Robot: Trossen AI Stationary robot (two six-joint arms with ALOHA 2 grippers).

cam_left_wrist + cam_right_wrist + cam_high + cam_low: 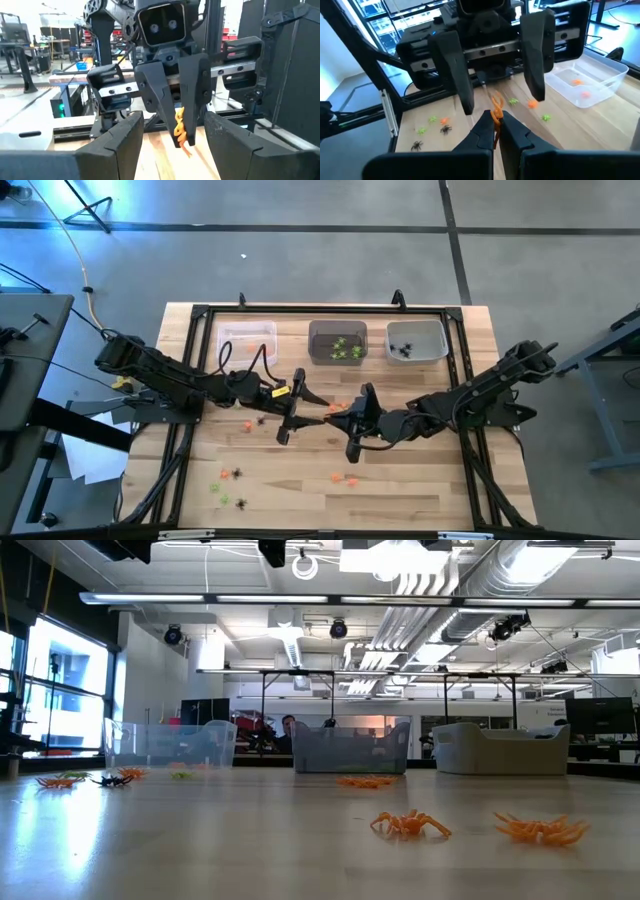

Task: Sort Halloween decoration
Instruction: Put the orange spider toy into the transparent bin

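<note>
My right gripper (495,121) is shut on an orange trinket (496,107) above the table's middle (338,408). My left gripper (318,412) faces it, half open, with one finger (455,75) on either side of the trinket and not touching it. In the left wrist view, the trinket (181,131) shows between the right gripper's fingertips (172,125). Loose orange (247,423), green (215,490) and black (237,473) trinkets lie on the wood. A bit of a gripper shows at the top edge of the low view. My right gripper pinches the orange trinket between its two fingertips. Part of the trinket (496,104) sticks out past the tips and a leg (186,147) hangs below them. The fingers reach roughly level from the table's right, and the trinket is lifted clear of the table.
Three bins stand along the far edge: the left (247,340) holds orange pieces, the middle (337,342) green ones, the right (416,340) black spiders. Two orange trinkets (345,478) lie near the front, and others (241,502) lie at the front left. A black frame (200,315) borders the table.
</note>
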